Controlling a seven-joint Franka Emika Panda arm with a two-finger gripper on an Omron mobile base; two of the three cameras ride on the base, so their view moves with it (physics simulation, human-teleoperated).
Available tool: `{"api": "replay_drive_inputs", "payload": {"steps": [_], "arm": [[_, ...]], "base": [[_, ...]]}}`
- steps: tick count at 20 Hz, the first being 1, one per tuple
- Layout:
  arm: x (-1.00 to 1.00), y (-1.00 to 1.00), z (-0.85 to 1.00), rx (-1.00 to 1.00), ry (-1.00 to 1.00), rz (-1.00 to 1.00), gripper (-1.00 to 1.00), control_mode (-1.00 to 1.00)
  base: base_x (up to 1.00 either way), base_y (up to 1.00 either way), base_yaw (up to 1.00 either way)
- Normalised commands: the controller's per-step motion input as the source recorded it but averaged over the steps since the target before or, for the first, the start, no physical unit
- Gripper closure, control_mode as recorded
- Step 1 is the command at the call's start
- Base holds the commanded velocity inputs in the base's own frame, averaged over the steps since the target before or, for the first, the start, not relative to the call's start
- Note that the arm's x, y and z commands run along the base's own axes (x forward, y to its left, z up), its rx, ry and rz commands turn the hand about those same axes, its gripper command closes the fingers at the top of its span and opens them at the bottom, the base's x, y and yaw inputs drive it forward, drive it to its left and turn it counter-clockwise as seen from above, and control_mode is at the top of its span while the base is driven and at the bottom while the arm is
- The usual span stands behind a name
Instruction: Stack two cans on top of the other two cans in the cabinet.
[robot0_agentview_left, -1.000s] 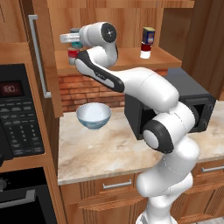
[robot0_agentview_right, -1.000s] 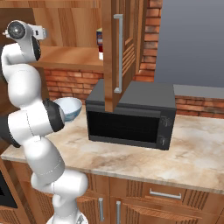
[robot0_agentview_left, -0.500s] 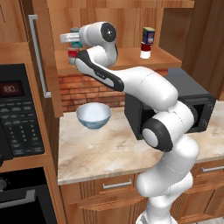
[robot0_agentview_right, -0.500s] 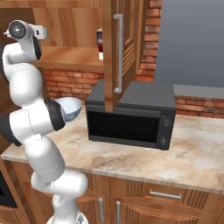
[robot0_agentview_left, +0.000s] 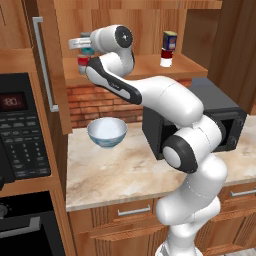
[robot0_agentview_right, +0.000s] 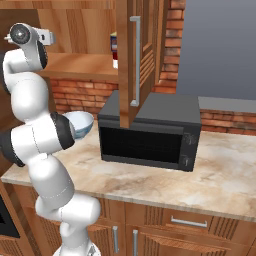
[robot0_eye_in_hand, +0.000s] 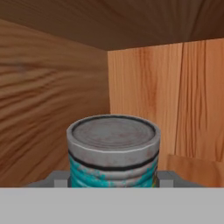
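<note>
My gripper (robot0_agentview_left: 80, 43) is up at the left end of the cabinet shelf (robot0_agentview_left: 145, 68), shut on the teal can (robot0_agentview_left: 88, 50). Seen from the hand, that teal can (robot0_eye_in_hand: 112, 148) stands upright with a silver lid, clamped in my gripper (robot0_eye_in_hand: 112, 179), with the cabinet's wooden corner behind it. Just under it on the shelf sits a can with a red label (robot0_agentview_left: 83, 62). At the shelf's right end a dark blue can with a yellow label (robot0_agentview_left: 170, 40) stands on a white can with a dark red band (robot0_agentview_left: 166, 60).
The cabinet doors (robot0_agentview_left: 47, 70) (robot0_agentview_right: 132, 60) hang open on both sides of the shelf. Below on the counter are a pale blue bowl (robot0_agentview_left: 107, 132) and a black microwave (robot0_agentview_right: 150, 132). A black oven panel (robot0_agentview_left: 20, 130) stands at the left.
</note>
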Motion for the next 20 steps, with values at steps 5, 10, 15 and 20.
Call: {"api": "replay_drive_inputs", "payload": {"steps": [5,10,15,20], "arm": [[0.0,0.02,-0.05,0.0,0.01,0.0,1.0,-1.0],[0.0,0.01,-0.01,0.0,0.0,0.0,1.0,-1.0],[0.0,0.0,0.0,0.0,0.0,0.0,1.0,-1.0],[0.0,0.0,0.0,0.0,0.0,0.0,1.0,-1.0]], "base": [[0.0,0.0,0.0],[0.0,0.0,0.0],[0.0,0.0,0.0],[0.0,0.0,0.0]]}}
